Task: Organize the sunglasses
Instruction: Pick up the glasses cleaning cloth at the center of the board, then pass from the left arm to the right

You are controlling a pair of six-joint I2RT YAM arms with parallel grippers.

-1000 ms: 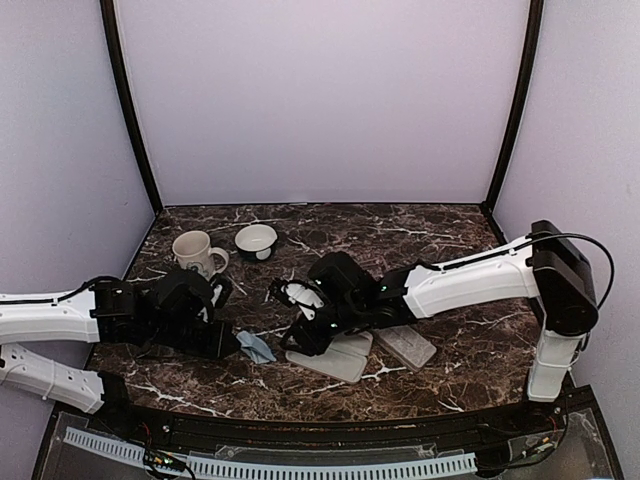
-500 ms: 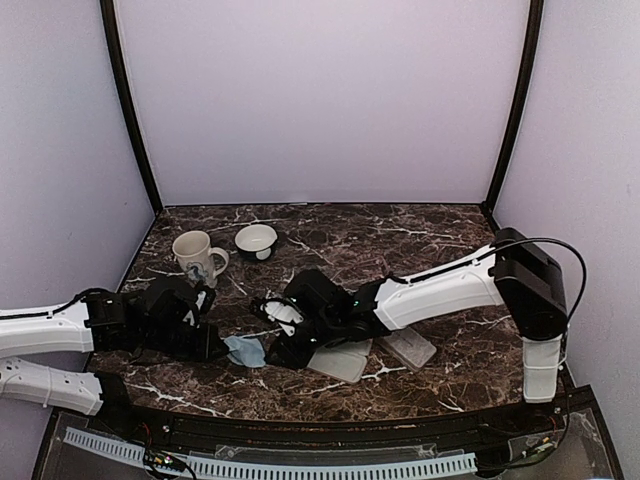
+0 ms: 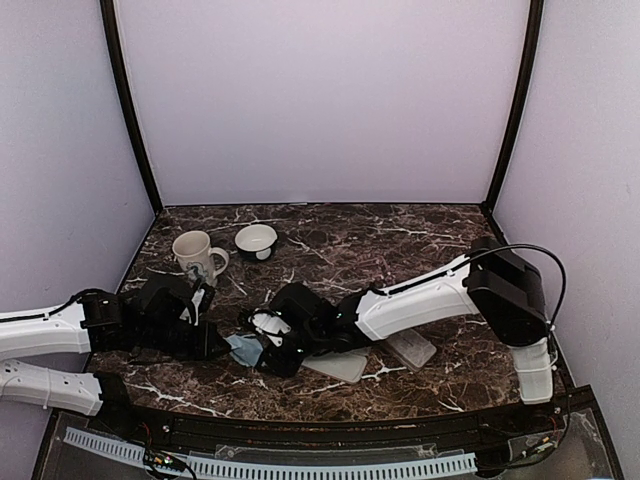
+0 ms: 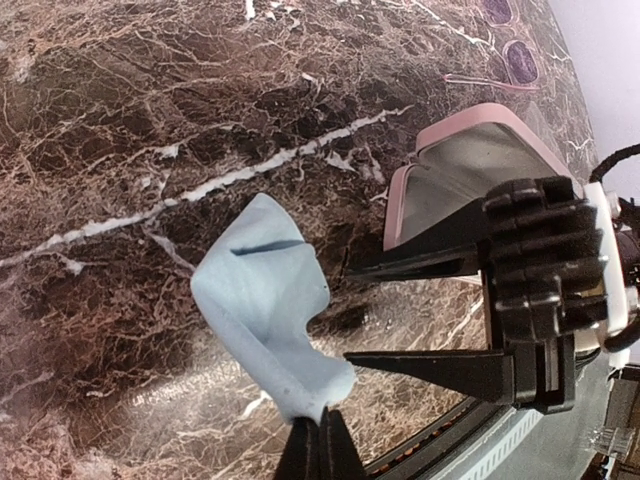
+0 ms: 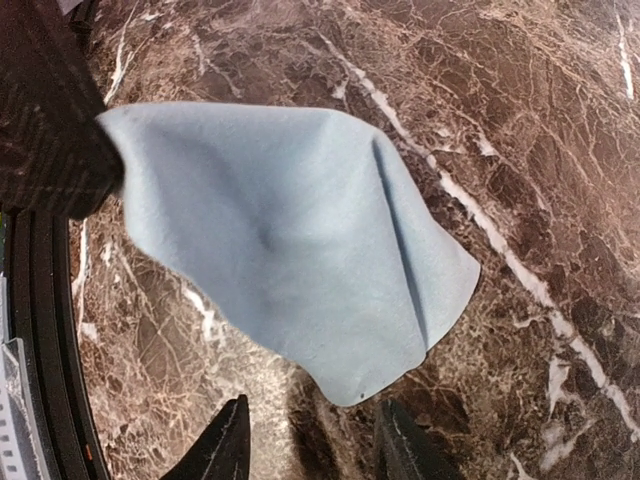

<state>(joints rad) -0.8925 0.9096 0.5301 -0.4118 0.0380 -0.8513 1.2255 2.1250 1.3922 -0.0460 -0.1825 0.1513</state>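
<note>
A pair of sunglasses [image 4: 508, 48] with a thin red frame and purple lenses lies on the marble at the far edge of the left wrist view. My left gripper [image 4: 320, 432] is shut on a corner of a light-blue cloth [image 4: 268, 300] and holds it a little above the table. My right gripper [image 5: 310, 432] stands open just short of the hanging corner of the cloth [image 5: 285, 240], with nothing between its fingers. In the top view the cloth [image 3: 243, 348] hangs between the left gripper [image 3: 222, 345] and the right gripper [image 3: 264, 342].
An open pink case [image 4: 468, 165] lies just behind the right gripper. Two oblong cases [image 3: 345, 366] [image 3: 410, 348] rest under the right forearm. A cream mug [image 3: 196, 252] and a white bowl [image 3: 256, 240] stand at the back left. The table's front edge [image 3: 300, 420] is close.
My right arm has swung left, off the cases, and its open gripper now sits at the cloth. My left gripper has drawn the cloth slightly left.
</note>
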